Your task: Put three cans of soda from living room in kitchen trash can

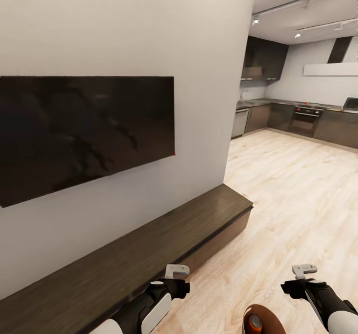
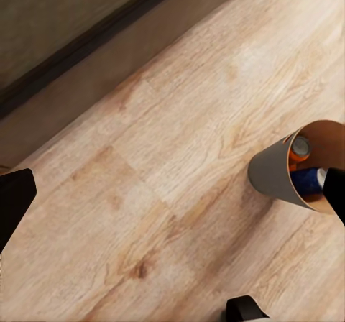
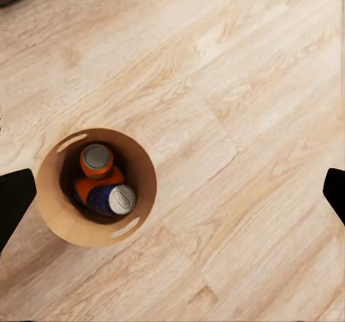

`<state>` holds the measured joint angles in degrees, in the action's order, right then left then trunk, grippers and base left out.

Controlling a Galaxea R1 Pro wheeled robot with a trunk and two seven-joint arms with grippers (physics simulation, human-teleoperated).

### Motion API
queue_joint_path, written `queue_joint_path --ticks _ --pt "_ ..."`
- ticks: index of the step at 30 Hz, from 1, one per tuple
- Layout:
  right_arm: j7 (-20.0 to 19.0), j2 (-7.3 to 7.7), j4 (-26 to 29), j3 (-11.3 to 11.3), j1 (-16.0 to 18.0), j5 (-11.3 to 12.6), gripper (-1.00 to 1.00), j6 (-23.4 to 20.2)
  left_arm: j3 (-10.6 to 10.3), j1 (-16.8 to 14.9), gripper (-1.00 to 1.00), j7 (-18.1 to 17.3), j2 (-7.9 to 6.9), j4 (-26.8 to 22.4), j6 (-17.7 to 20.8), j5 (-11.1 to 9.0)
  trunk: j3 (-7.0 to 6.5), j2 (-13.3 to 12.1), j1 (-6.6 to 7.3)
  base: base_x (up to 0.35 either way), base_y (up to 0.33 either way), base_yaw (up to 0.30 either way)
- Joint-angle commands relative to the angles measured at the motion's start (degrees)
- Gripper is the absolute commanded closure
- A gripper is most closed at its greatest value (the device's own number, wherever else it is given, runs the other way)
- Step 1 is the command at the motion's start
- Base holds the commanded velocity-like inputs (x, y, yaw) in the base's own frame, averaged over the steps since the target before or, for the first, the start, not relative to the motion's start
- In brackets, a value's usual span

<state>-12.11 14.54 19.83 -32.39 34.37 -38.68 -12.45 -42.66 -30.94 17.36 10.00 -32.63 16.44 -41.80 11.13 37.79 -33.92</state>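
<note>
Three soda cans (image 3: 100,182) inside the bin (image 3: 68,228); both tools (image 1: 177,273) (image 1: 304,272) open, empty.

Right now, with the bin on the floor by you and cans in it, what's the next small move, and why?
Probably lower the right hand to the bin rim. That hand hangs open above it, the cans already lie inside, and the kitchen is far off across the floor.

You face a white wall (image 1: 124,21) carrying a black TV (image 1: 84,130) above a long dark-wood cabinet (image 1: 149,249). Pale wood floor (image 1: 293,195) runs right toward dark kitchen cabinets (image 1: 266,58), an oven (image 1: 306,118), and ceiling spotlights (image 1: 256,21).
</note>
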Motion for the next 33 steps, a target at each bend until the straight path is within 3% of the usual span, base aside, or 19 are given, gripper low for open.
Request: queue_joint_path --ticks 1,8,33 --pt "0.01 -0.01 -0.02 -0.01 -0.03 0.00 -1.00 1.18 -0.01 0.00 -1.00 0.00 0.00 0.01 0.00 0.02 -0.28 -0.42 0.22 0.000 0.000 0.000" --pt "-0.01 -0.03 -0.05 -0.09 -0.08 0.02 -1.00 3.05 -0.03 0.00 -1.00 -0.01 0.00 0.07 0.00 0.04 -2.18 -3.23 1.76 0.000 0.000 0.000" --pt "0.00 -0.04 -0.06 -0.13 -0.09 0.01 -1.00 3.47 -0.38 0.00 -1.00 -0.04 0.00 0.20 0.00 0.05 -8.96 -13.26 7.25 0.000 0.000 0.000"
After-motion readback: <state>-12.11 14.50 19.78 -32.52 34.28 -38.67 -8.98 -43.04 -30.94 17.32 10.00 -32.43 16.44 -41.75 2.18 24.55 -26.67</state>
